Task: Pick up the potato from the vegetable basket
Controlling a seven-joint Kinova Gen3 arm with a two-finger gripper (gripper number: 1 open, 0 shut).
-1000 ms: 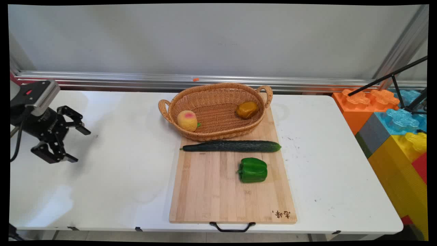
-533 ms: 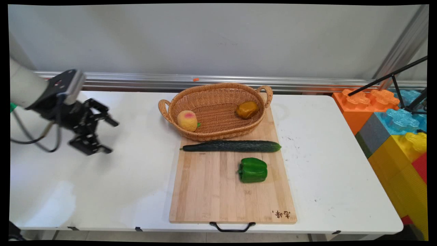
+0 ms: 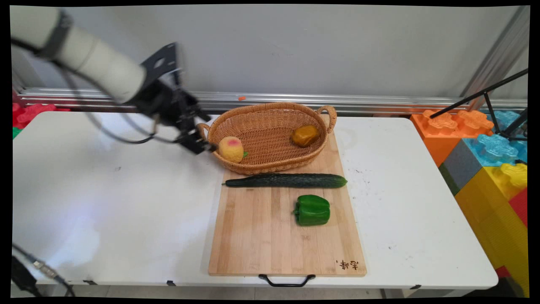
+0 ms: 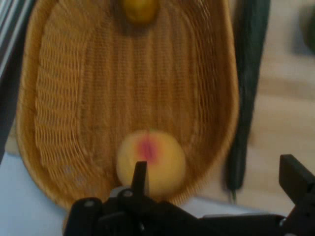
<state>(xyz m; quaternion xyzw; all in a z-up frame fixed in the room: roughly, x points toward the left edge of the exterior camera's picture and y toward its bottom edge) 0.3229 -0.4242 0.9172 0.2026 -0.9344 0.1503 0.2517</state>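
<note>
1. Peach [image 3: 231, 149] sits at the left end of the wicker basket [image 3: 270, 164], against the inside wall, and it is the thing nearest the claw.
2. Farthest left in the main view, the claw [image 3: 201, 134] hangs over the basket's left handle [image 3: 203, 134], well higher than the peach and not holding anything.
3. Its fingers look spread apart: in the hand view one finger [image 4: 140, 178] crosses the front of the peach [image 4: 151, 162] and the other [image 4: 297, 179] stands far to the side, though blur makes the exact gap hard to judge.
4. Further right in the basket lies a brownish-yellow fruit [image 3: 306, 135] (perhaps a mango).
5. Below the basket, a cucumber [image 3: 286, 180] and a green pepper [image 3: 312, 210] lie on the wooden board [image 3: 253, 236].
6. Risk, as I judge it: the claw is still well above the handle and rim, but on the way down a finger could catch the wicker and drag or tip the basket, and the round peach could roll away.
</note>
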